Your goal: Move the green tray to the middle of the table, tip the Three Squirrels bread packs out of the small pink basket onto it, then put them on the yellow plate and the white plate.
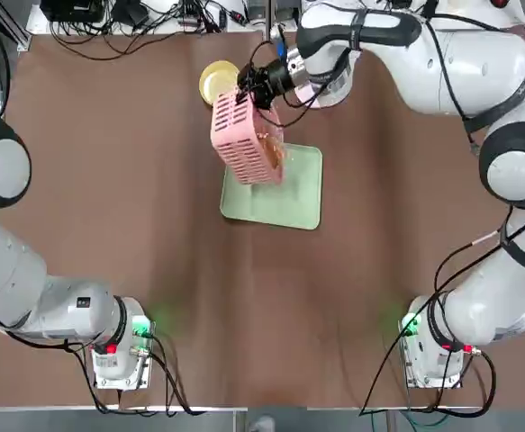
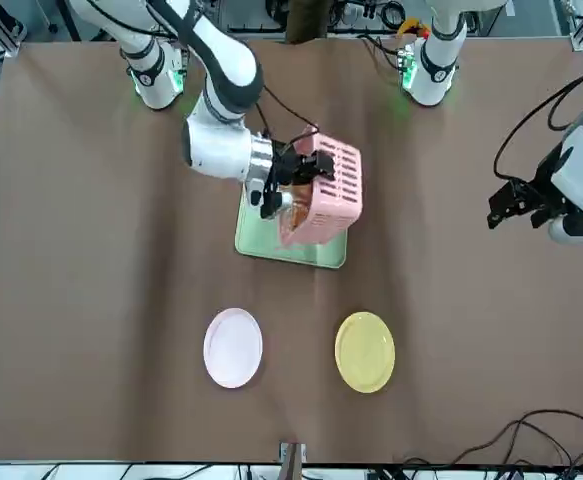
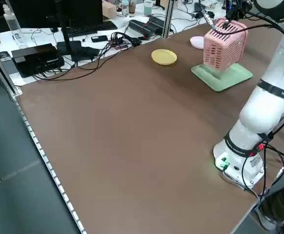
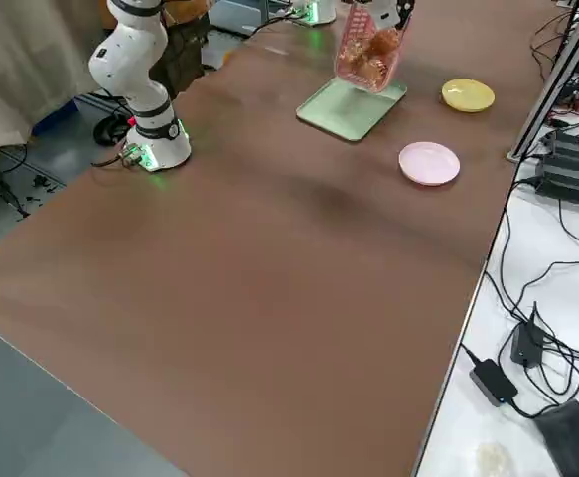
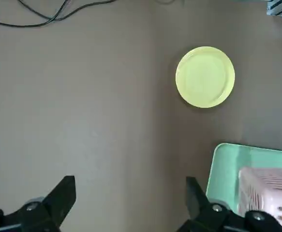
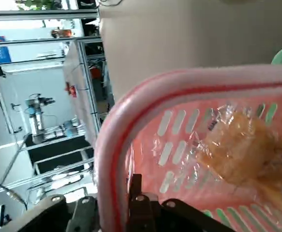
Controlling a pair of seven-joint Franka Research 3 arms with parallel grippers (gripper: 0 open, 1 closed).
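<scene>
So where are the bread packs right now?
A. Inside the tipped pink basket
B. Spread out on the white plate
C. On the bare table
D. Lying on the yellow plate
A. The bread packs sit inside the small pink basket, which the right gripper holds tilted above the green tray; the yellow plate and white plate are bare.

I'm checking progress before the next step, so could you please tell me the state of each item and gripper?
green tray: flat on the table's middle, no packs on it yet.
small pink basket: lifted, tipped on its side above the tray.
bread packs: inside the basket.
yellow plate: empty.
white plate: empty.
right gripper: shut on the basket's rim.
left gripper: open, idle.
</scene>
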